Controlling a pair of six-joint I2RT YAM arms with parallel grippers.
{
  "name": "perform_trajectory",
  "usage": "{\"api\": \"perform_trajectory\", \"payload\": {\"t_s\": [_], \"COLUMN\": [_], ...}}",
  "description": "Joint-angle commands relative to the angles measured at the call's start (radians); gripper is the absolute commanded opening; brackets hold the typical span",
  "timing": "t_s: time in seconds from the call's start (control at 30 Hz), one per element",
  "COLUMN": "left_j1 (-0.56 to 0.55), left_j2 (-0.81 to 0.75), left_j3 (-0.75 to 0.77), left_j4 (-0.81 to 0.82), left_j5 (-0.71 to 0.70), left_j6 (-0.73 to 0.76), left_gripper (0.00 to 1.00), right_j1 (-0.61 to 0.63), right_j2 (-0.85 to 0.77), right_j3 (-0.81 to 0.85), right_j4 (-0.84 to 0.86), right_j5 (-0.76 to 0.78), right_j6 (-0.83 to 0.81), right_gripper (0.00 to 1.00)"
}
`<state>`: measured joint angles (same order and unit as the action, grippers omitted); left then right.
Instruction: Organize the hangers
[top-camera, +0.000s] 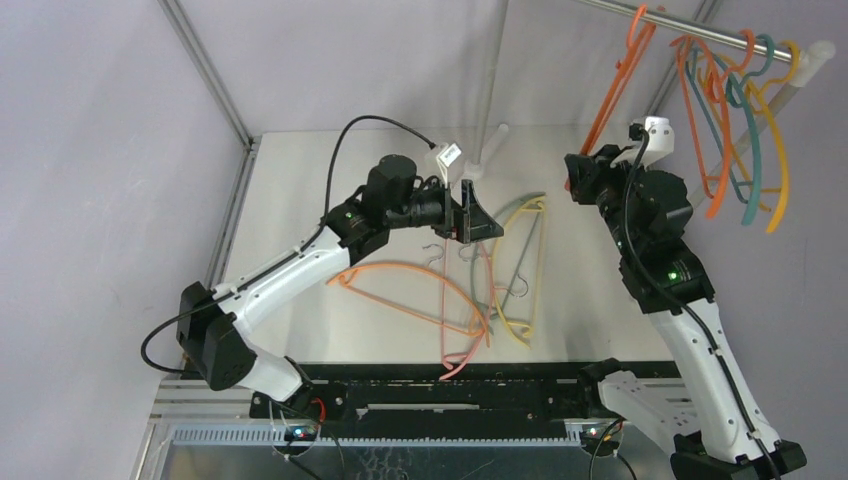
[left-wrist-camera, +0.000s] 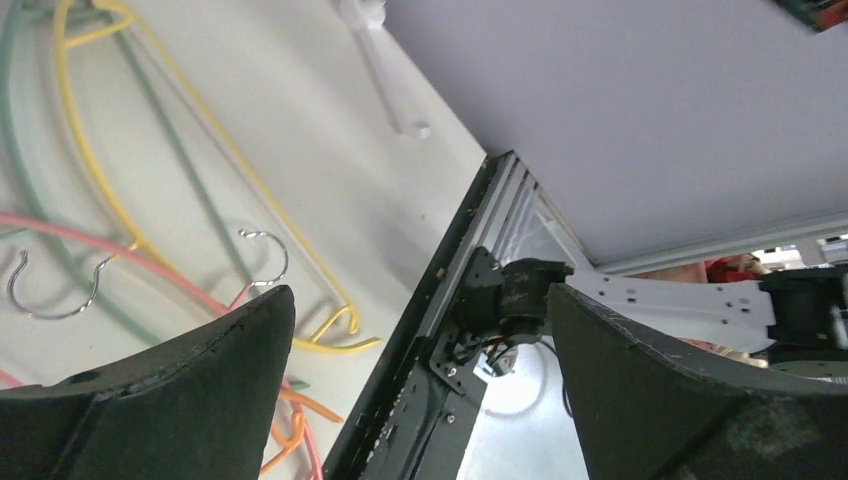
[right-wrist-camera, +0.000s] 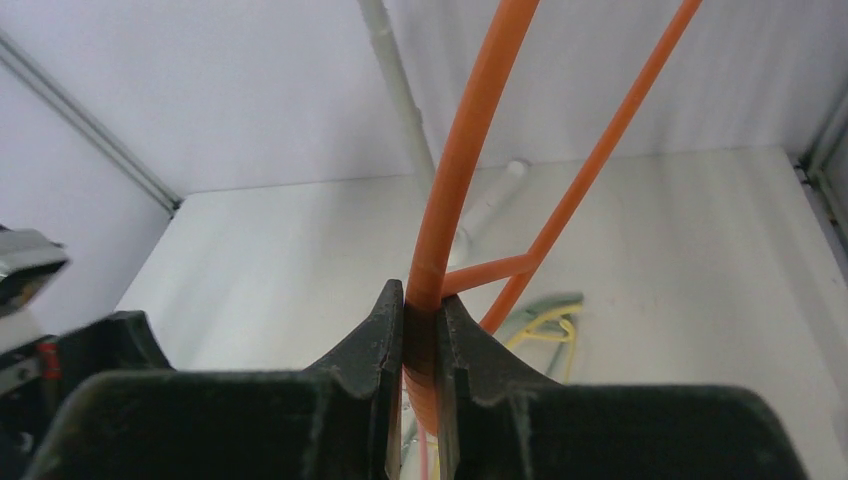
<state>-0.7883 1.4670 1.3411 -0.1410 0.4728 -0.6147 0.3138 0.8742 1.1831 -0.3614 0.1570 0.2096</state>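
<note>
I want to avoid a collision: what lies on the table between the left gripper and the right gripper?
In the top view, the ends of a green hanger and a yellow hanger lie there on the table; nothing else.

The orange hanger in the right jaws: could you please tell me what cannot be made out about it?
- Hook: in the right wrist view the orange hanger runs off the top edge.
- Lower end: same view, hidden between the right jaws.
- Whether its hook is over the rail: top view, too small to tell.
</note>
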Motion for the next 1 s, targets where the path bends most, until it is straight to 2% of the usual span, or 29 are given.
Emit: {"api": "perform_trajectory", "payload": {"t_s": [0.0, 0.43, 0.6, 0.83, 0.97], "left_j1": [0.01, 0.035, 0.038, 0.058, 0.061], "left_j2": [-0.042, -0.04, -0.04, -0.04, -0.025], "left_j3": [-0.037, -0.108, -0.15, -0.174, -0.165], "left_j4": [0.036, 0.035, 0.034, 0.018, 0.001], "left_j5": [-0.026, -0.025, -0.027, -0.031, -0.021], "left_j6": [0.043, 0.058, 0.057, 0.069, 0.079], "left_gripper": [0.99, 1.0, 0.99, 0.99, 0.99], "right_j1": [-0.008, -0.25, -0.36, -0.392, -0.404], "right_j2": [0.019, 0.085, 0.106, 0.076, 0.051], "right_j3": [0.044, 0.069, 0.059, -0.035, -0.082], "right_j4": [0.085, 0.183, 0.17, 0.154, 0.146], "right_j5": [-0.085, -0.24, -0.3, -0.306, -0.292], "right_j6": [-0.028, 0.049, 0.084, 0.079, 0.09], "right_gripper": [0.06, 0.07, 0.07, 0.08, 0.15]}}
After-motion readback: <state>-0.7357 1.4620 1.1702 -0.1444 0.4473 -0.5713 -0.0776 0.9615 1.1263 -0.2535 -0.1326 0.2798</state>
